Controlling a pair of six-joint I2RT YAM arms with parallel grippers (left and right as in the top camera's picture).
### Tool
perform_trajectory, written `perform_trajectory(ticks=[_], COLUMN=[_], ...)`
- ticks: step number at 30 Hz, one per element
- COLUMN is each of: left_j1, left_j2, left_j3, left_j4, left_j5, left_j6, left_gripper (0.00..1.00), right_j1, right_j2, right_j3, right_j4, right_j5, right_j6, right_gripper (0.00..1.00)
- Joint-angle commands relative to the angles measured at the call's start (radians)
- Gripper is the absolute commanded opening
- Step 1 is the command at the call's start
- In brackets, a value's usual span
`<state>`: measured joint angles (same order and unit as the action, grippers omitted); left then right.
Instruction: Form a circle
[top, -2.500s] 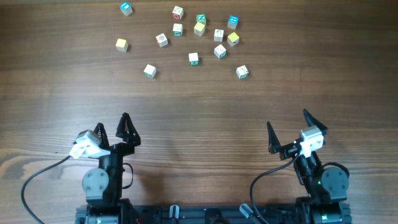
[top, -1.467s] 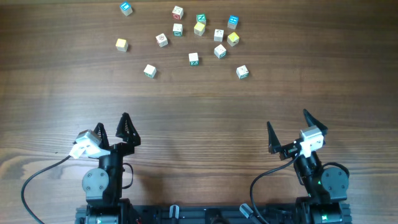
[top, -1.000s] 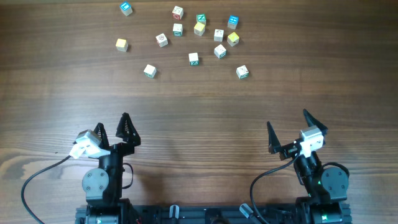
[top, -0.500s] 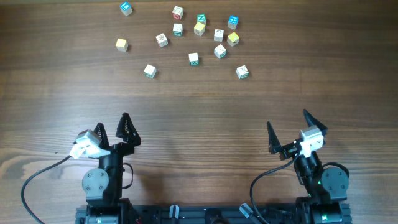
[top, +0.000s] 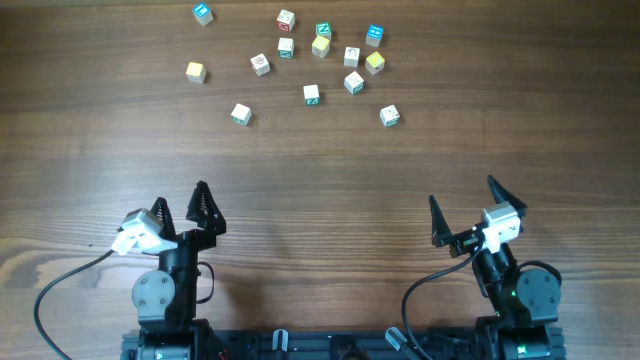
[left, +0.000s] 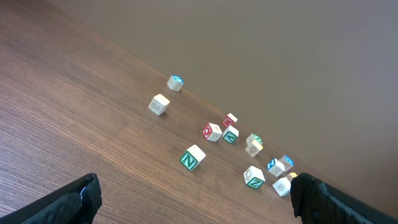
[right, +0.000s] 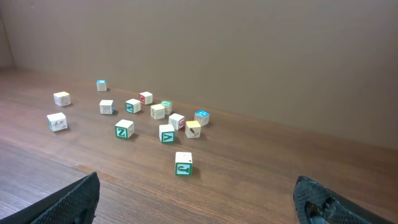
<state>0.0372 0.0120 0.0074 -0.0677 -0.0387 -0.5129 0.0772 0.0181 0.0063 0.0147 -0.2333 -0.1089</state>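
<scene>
From my remote station I saw the letter cubes lying as a loose scatter on the far part of the table, well apart from both arms, with the circle not yet formed. The scatter was wider than it was deep, and its long axis ran left to right across the table, with most cubes bunched toward the right of centre. The cubes themselves had no long side, and each sat flat but turned at its own angle. I counted fourteen in the overhead view. Two had blue tops, one far out at the left end and one near the right end. Two carried red, three had yellow or pale yellow tops, and the other seven were white, most of them edged or lettered in green. None touched its neighbour as far as I could tell. The two nearest the arms were green-edged ones, one on the left and one on the right. All were tiny, and most of the letters were too small to read. The left gripper and the right gripper were held well up at the near edge, jaws spread wide and gripping nothing.
</scene>
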Motion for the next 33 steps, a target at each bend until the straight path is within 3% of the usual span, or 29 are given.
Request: perform_trajectory(ticks=[1,21,25,27,30,33], left_j1=[0.007,0.007,0.007,0.007,0.007,0.007], left_j2=[-0.005,-0.005,-0.005,-0.005,0.030,0.185], left_j3=[-0.002,-0.002,0.029,0.101,0.349,0.629], left_j4=[-0.004,0.007,0.050,-0.024,-0.270,-0.451], left_j5=[0.005,-0.022,0.135,0.154,0.159,0.168], left_j6=[0.015,0.015,0.061,0.066,0.118,0.173], left_gripper=[1.00,1.00,1.00,1.00,1.00,1.00], right_j1=[0.004,0.004,0.004,0.004,0.004,0.004], right_j2=[-0.011,-0.011,-0.011,-0.011,-0.011,-0.011], right_j3=[-0.001,-0.001,-0.001,-0.001,-0.001,-0.001], right_j4=[0.002,0.002,0.002,0.002,0.002,0.002], right_j5=[0.017,0.017,0.017,0.017,0.017,0.017], right_j6=[0.004,0.004,0.004,0.004,0.004,0.004], right_gripper=[1.00,1.00,1.00,1.00,1.00,1.00])
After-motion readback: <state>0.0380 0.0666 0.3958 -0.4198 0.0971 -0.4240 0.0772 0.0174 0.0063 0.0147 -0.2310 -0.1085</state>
